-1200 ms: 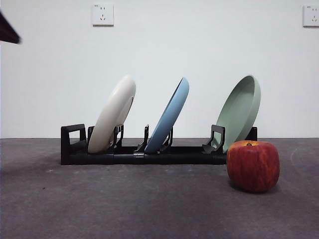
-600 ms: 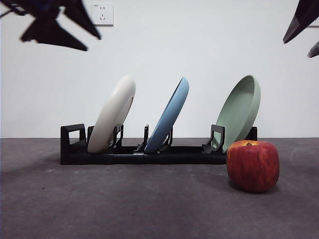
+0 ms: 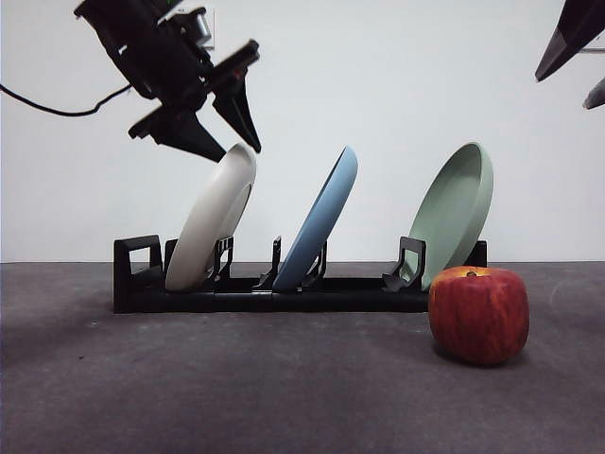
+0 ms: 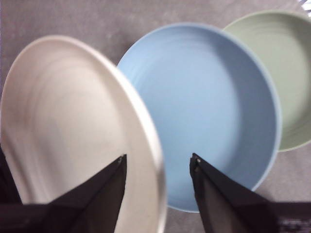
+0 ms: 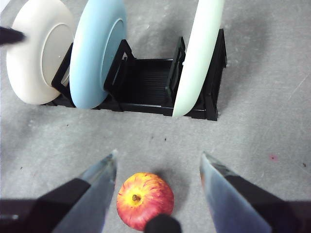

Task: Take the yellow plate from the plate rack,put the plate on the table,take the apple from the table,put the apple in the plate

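Note:
The yellow plate (image 3: pixel 213 222) leans in the first slot of the black plate rack (image 3: pixel 137 276). My left gripper (image 3: pixel 237 144) has come down from above, open, and its two jaws straddle the plate's top rim. In the left wrist view the cream rim (image 4: pixel 63 121) runs between the jaws of the left gripper (image 4: pixel 158 159). The red apple (image 3: pixel 478 314) rests on the dark grey table (image 3: pixel 284 397) in front of the rack's other end. My right gripper (image 5: pixel 159 155) hangs open high above the apple (image 5: pixel 145 200) and shows as dark tips (image 3: pixel 565 90) at the top corner.
A blue plate (image 3: pixel 321 218) stands in the rack's middle slot and a pale green plate (image 3: pixel 458 208) in the end slot near the apple. The blue plate (image 4: pixel 209 107) stands to the right of the cream one. A white wall closes off the back of the table.
My left arm has swung down from the upper corner to the yellow plate's top rim. The right gripper's tips came into view at the other corner and hold still. Plates and apple have not moved.

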Controlling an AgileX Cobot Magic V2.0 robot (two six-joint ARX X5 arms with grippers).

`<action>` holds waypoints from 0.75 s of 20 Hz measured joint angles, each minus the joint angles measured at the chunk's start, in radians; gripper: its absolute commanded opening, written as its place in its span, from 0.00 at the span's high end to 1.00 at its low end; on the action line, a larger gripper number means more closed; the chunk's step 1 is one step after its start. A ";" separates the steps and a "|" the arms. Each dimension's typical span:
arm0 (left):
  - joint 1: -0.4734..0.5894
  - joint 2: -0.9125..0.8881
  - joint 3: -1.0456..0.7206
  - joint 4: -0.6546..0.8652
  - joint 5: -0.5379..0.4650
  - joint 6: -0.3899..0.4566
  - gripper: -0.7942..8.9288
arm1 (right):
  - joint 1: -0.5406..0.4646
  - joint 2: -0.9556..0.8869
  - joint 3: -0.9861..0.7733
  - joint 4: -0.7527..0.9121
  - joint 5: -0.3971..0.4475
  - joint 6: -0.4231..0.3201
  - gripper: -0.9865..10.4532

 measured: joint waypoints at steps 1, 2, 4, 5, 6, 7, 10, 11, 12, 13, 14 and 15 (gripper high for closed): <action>-0.002 0.002 0.000 0.000 -0.020 0.002 0.70 | 0.000 0.000 0.000 0.000 0.000 0.000 0.67; -0.003 0.002 0.000 0.003 -0.037 0.002 0.72 | 0.000 0.000 0.000 0.000 0.000 0.000 0.67; -0.004 0.001 0.000 0.016 -0.037 0.005 0.93 | 0.000 0.000 0.000 0.000 0.000 0.000 0.67; -0.004 0.001 0.000 0.015 -0.029 0.008 0.93 | 0.000 0.000 0.000 0.000 0.000 0.000 0.67; -0.006 0.001 0.000 0.016 -0.014 0.017 0.93 | 0.000 0.000 0.000 0.000 0.000 0.000 0.67; -0.009 0.000 0.000 0.016 -0.011 0.021 0.93 | 0.000 0.000 0.000 0.000 0.002 0.000 0.67; -0.017 0.000 0.002 0.010 -0.002 0.020 0.93 | 0.000 0.000 0.000 0.000 0.003 0.000 0.67; -0.017 0.000 0.009 -0.007 -0.002 0.020 0.93 | 0.000 0.000 0.000 0.000 0.003 0.000 0.67; -0.017 0.000 0.025 -0.039 -0.002 0.020 0.93 | 0.000 0.000 0.000 0.000 0.002 0.000 0.67; -0.018 -0.001 0.053 -0.080 -0.002 0.020 0.93 | 0.000 0.000 0.000 0.000 0.003 0.000 0.67; -0.020 -0.006 0.081 -0.118 -0.002 0.020 0.93 | 0.000 0.000 0.000 0.000 0.003 0.000 0.67; -0.026 -0.018 0.116 -0.165 -0.002 0.026 0.93 | 0.000 0.000 0.000 0.000 0.003 0.000 0.67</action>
